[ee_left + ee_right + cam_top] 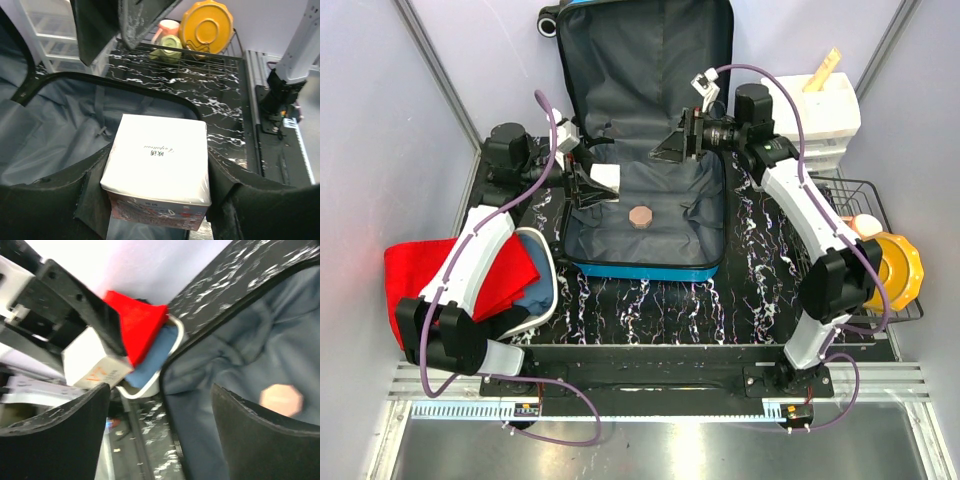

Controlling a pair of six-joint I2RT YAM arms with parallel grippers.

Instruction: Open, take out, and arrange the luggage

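Note:
The luggage (pixel 645 262) lies open on the black marbled table, its lid (pixel 645 60) propped upright at the back and its grey lining (pixel 55 130) exposed. A brown octagonal disc (pixel 642 216) rests on the lining of the lower half. My left gripper (pixel 598 186) hovers over the case's left edge, shut on a white tissue box (pixel 159 160) with a printed side; the jaws press on its two sides. Over the right part of the case my right gripper (pixel 667 150) is open with nothing between its fingers (pixel 65 440). Its view shows the disc (pixel 281 399) and the held box (pixel 90 364).
A white tub (pixel 542 262) with red cloth (pixel 420 275) and blue cloth stands left of the case. A wire rack (pixel 865 195) with a yellow plate (pixel 898 268) and cups is at the right. A white drawer unit (pixel 820 115) stands at the back right.

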